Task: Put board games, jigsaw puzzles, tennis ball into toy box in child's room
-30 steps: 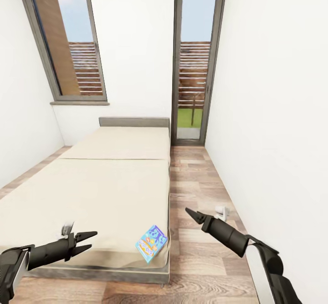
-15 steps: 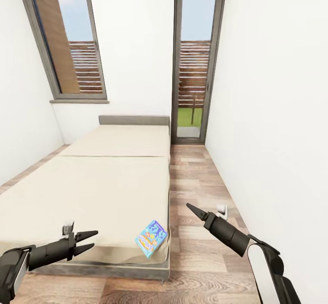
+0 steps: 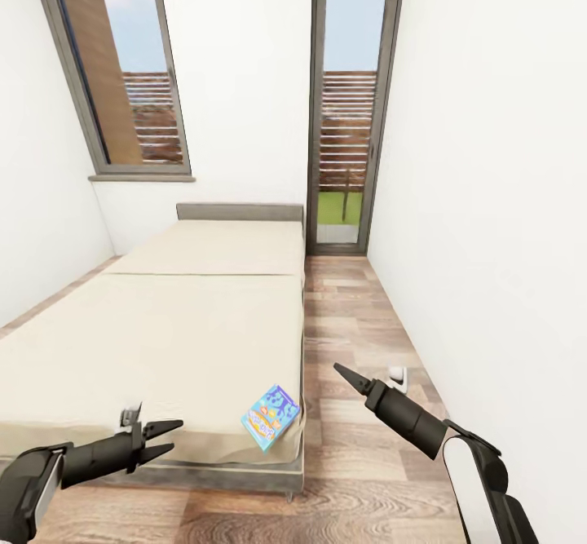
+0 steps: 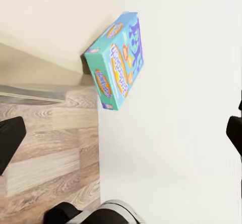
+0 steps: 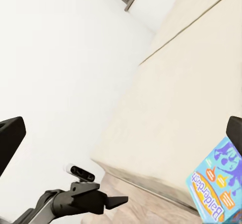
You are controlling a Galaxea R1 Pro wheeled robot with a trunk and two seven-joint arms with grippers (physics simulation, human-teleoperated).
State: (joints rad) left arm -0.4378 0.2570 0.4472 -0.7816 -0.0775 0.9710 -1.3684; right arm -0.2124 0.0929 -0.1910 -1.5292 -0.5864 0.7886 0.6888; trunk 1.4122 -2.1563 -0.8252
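Note:
A light blue board game [image 3: 271, 417] with an orange logo lies on the near right corner of the beige bed [image 3: 179, 324], slightly overhanging its edge. It also appears in the left wrist view as the board game [image 4: 117, 60] and in the right wrist view as the board game [image 5: 218, 183]. My left gripper [image 3: 174, 435] hovers open over the bed's foot edge, left of the game. My right gripper [image 3: 339, 369] hangs above the floor just right of the game, seen edge-on; its wrist view shows the fingers [image 5: 10, 143] wide apart. Both hold nothing.
A wood-plank aisle [image 3: 350, 316] runs between the bed and the white right wall [image 3: 489, 201]. A small white object [image 3: 397, 376] by that wall is the camera on my right wrist. A glass door [image 3: 346, 120] and a window [image 3: 122, 71] are at the far end.
The whole view has shifted slightly, so the bed and the game sit a little higher in the picture. The left gripper has dropped a bit lower; both grippers stay open.

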